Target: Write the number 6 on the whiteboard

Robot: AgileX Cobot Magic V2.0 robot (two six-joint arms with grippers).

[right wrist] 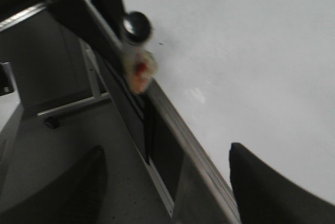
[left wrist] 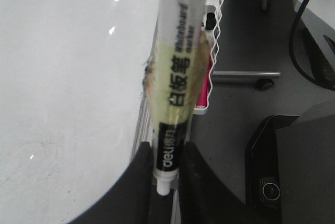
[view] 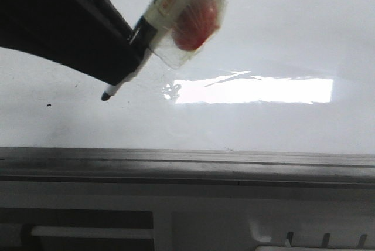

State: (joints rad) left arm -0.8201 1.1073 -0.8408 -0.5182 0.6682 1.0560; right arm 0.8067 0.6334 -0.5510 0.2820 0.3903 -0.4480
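Note:
The whiteboard (view: 263,28) is glossy white with a grey edge rail (view: 187,166) along its near side. No drawn number 6 shows on it. My left gripper (view: 133,51) comes in from the upper left and is shut on a whiteboard marker (view: 170,4), which is wrapped in clear tape with a red piece. The dark marker tip (view: 105,95) points down at the board's left part; I cannot tell whether it touches. In the left wrist view the fingers (left wrist: 141,166) clamp the marker (left wrist: 175,77) beside the board (left wrist: 63,77). My right gripper (right wrist: 167,171) is open and empty over the board's rail (right wrist: 199,161).
A small black speck (view: 48,105) lies left of the tip. A bright rectangular light reflection (view: 252,91) sits mid-board. Beyond the board's edge stand a white wire basket (left wrist: 213,51), a grey bar (left wrist: 246,75) and a black device (left wrist: 293,171).

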